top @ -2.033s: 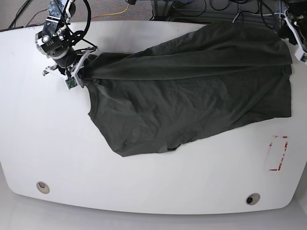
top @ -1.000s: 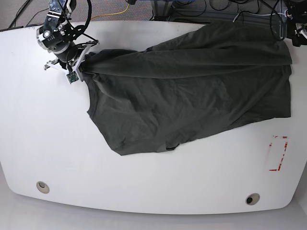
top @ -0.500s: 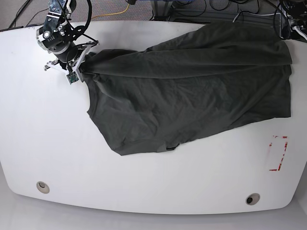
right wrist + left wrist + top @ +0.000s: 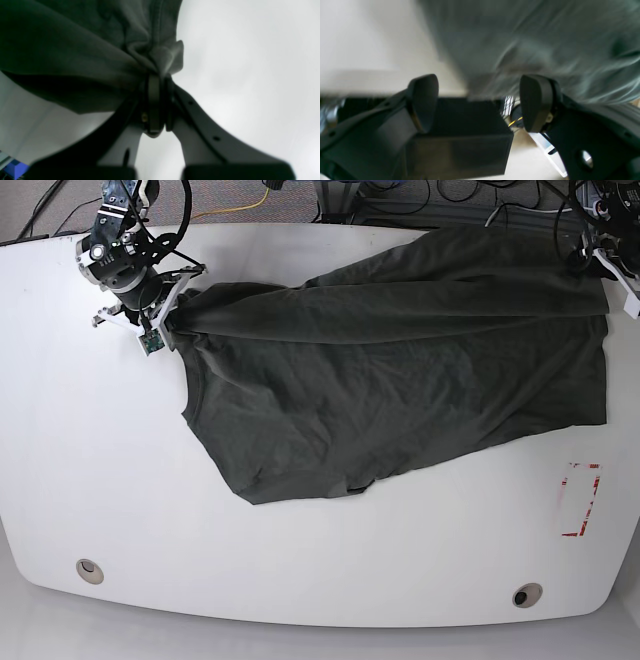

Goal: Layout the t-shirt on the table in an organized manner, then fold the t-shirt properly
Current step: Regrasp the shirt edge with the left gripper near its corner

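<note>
Charcoal t-shirt sprawls across our table.
Right gripper pinches its far-left corner; left gripper gapes, holding nothing.

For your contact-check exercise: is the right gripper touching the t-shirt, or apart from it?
Touching. In the right wrist view the right gripper has its jaws shut on a bunched fold of the t-shirt, cloth pinched between them.

My table is glossy white with curved edges, two round grommet holes near the front. The dark t-shirt sprawls wrinkled across the back half, and a red tape rectangle sits front-right, just clear of the cloth.
</note>
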### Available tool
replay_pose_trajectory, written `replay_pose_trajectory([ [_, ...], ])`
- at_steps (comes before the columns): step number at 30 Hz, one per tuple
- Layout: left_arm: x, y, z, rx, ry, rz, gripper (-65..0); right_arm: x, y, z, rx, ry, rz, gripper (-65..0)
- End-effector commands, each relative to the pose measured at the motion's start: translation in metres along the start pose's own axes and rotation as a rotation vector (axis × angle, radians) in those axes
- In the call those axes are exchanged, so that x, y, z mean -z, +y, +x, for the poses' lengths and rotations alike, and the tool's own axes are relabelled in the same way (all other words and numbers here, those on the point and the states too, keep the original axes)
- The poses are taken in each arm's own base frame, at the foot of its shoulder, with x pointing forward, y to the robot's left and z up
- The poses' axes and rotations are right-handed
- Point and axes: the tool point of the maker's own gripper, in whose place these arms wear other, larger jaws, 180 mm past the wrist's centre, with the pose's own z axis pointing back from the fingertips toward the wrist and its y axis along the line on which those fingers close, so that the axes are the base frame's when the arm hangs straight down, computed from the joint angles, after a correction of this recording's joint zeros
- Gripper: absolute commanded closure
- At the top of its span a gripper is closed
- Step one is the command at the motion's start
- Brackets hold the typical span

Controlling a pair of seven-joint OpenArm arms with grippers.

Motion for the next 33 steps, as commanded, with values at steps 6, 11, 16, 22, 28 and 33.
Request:
replay_pose_trajectory([
  [6, 0.006, -0.01, 0.01, 0.064, -0.009, -0.023, -47.8, -0.004, -0.004, 0.012, -0.01, -0.043, -0.011, -2.2],
  [11, 0.008, -0.013, 0.009, 0.067, -0.003, -0.03, -47.8, -0.004, -0.004, 0.012, -0.01, -0.043, -0.011, -2.2],
  [16, 0.008, -0.013, 0.009, 0.067, -0.003, -0.03, -47.8, -0.005, -0.004, 0.011, -0.01, -0.043, -0.012, -2.2],
  [22, 0.014, -0.021, 0.005, 0.088, 0.025, -0.053, -46.1, -0.005, -0.004, 0.011, -0.01, -0.043, -0.012, -2.2],
  [28, 0.024, -0.035, -0.001, 0.12, 0.066, -0.09, -23.9, -0.005, -0.005, 0.012, -0.01, -0.044, -0.013, -2.2],
  [33, 0.032, -0.047, -0.008, 0.148, 0.101, -0.122, -8.5, -0.005, -0.005, 0.012, -0.01, -0.044, -0.013, -2.2],
])
